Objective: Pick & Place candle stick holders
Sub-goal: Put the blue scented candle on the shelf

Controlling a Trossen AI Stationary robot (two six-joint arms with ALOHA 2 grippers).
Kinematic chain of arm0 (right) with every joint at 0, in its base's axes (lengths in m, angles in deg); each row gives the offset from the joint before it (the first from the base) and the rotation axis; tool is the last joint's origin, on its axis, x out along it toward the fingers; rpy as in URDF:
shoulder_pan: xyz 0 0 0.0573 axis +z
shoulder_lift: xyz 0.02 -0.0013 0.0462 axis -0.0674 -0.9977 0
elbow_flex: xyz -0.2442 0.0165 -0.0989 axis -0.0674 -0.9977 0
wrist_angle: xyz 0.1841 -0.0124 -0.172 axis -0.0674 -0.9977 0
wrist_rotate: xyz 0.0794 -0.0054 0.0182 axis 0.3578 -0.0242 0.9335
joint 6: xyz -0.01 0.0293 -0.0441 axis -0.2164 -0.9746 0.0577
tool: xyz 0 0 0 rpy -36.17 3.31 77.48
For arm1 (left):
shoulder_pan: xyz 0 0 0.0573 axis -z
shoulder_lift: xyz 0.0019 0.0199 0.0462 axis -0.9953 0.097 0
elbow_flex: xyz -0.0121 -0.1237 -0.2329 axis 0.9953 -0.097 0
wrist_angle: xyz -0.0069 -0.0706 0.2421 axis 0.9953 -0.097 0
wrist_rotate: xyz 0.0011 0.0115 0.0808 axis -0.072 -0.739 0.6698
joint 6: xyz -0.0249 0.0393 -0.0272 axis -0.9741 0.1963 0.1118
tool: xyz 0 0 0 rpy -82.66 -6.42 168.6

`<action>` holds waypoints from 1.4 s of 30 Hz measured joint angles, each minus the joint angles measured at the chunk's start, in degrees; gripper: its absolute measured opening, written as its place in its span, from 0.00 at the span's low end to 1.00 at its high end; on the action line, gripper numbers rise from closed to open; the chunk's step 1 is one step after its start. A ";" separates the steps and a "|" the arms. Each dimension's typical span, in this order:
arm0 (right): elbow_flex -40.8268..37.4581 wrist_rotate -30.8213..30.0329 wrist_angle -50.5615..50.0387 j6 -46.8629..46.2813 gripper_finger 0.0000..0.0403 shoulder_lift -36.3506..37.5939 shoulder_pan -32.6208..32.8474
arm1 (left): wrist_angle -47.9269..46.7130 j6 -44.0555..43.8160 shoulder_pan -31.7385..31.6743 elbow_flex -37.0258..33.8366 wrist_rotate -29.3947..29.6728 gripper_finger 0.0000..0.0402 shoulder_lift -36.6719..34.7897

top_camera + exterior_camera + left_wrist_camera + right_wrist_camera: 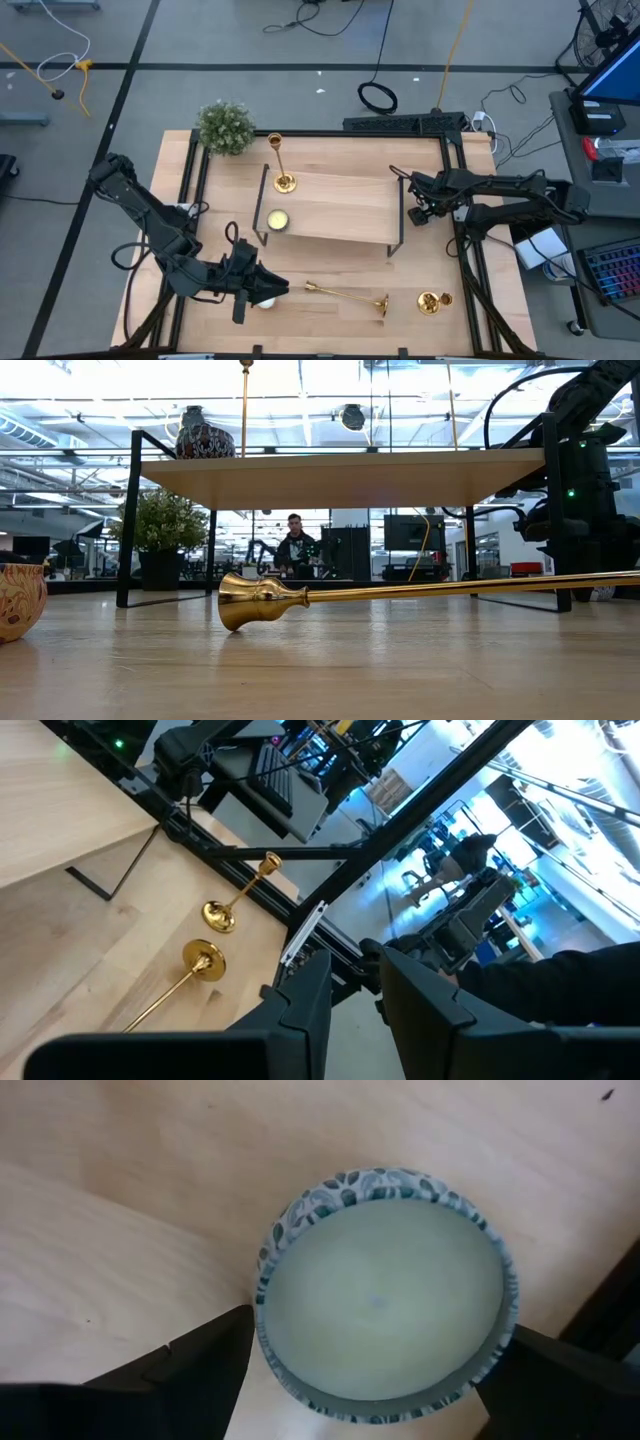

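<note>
Fallen candlestick (400, 592) (well apart from right claw (424, 213))

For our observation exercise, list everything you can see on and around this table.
candle stick holders: three, gold; one upright on the shelf, two on the table in front
shelf: one, wood with black frame, centre
tealight: one, yellowish, shelf's left end
patterned candle: one, blue-white rim, between right hand's fingers
plant: one, green, back left
person: one, dark top, background
left hand: front left
right hand: shelf's right end
</note>
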 joint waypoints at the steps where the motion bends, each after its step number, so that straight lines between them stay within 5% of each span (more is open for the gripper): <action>1: -0.02 -0.13 0.12 0.00 0.81 0.10 0.00 | 0.02 0.00 0.00 0.00 0.00 0.23 0.00; 16: -0.13 -0.53 2.38 0.20 0.75 0.45 -0.02 | -3.02 -2.47 -0.07 0.00 0.16 0.23 0.00; 32: -0.14 -0.84 5.93 0.92 0.90 0.43 -0.02 | -5.46 -2.93 -0.88 0.00 0.41 0.23 0.00; 42: -0.15 -0.71 6.46 0.86 0.82 0.43 -0.02 | -5.53 -2.93 -0.87 0.00 0.37 0.23 0.00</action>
